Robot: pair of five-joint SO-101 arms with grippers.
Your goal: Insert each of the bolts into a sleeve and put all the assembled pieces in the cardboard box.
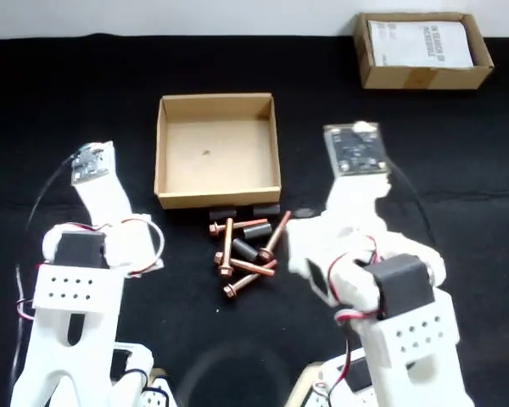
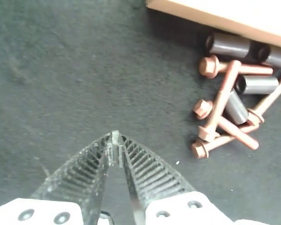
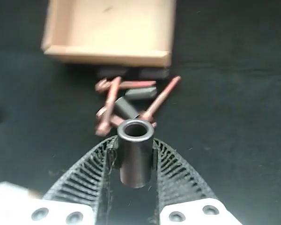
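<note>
Dark, smooth metal sits clamped between the ribbed fingers [image 3: 178,176] of the right gripper [image 3: 134,140]. It is one sleeve [image 3: 136,157], held across its round wall, with its open bore standing clear past the fingertips and facing the pile ahead. The grip looks sound to me: the tube is stiff and will not crush. It is slick and round, though, so it could twist or slide if pushed along its axis. A hold on the wall with the mouth left free is what a bolt needs. The sleeve seems small and light enough for either arm.

The left gripper [image 2: 115,139] hovers above the cloth with its fingers [image 2: 86,171] pressed together on nothing. The heap lies ahead of them and off to one side, well apart from the tips.

Beyond both, the copper-coloured bolts [image 1: 232,254] lie crossed over one another on the black table [image 1: 68,93], mixed with the loose sleeves [image 2: 255,85]. They are just in front of the cardboard box [image 1: 160,153], and no assembled piece lies in it yet. The bolts are rigid, with flanged hex heads and threaded shanks. I would take one by the shank near the head, leaving the tip free. One at the heap's edge is the better choice, since crossed ones will likely roll or drag their neighbours. A second box [image 1: 369,72] stands far off at the table's back corner
</note>
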